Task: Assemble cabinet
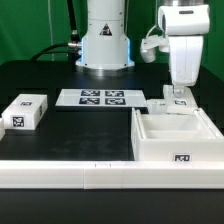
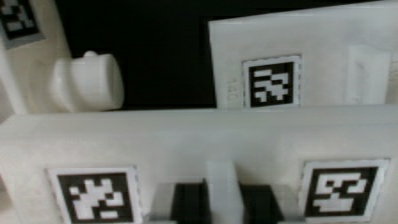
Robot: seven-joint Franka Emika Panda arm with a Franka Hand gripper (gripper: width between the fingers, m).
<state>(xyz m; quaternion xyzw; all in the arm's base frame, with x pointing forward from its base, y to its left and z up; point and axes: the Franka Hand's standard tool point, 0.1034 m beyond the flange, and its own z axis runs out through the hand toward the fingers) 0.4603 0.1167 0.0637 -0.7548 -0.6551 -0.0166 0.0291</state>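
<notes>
The cabinet (image 1: 176,140) is a large white box with thick walls, lying open side up at the exterior view's right. My gripper (image 1: 179,98) hangs straight down over its far edge. In the wrist view the two black fingers (image 2: 185,203) stand close together, shut on a thin white rib (image 2: 217,195) of a white face. That face carries two tags (image 2: 93,195). I take this to be a separate white part behind the cabinet. Beyond it stand a white panel with one tag (image 2: 270,85) and a round white knob (image 2: 86,80).
A loose white tagged block (image 1: 25,112) lies at the exterior view's left. The marker board (image 1: 100,98) lies flat in front of the arm's base (image 1: 105,45). A long white ledge (image 1: 90,176) runs along the table's front edge.
</notes>
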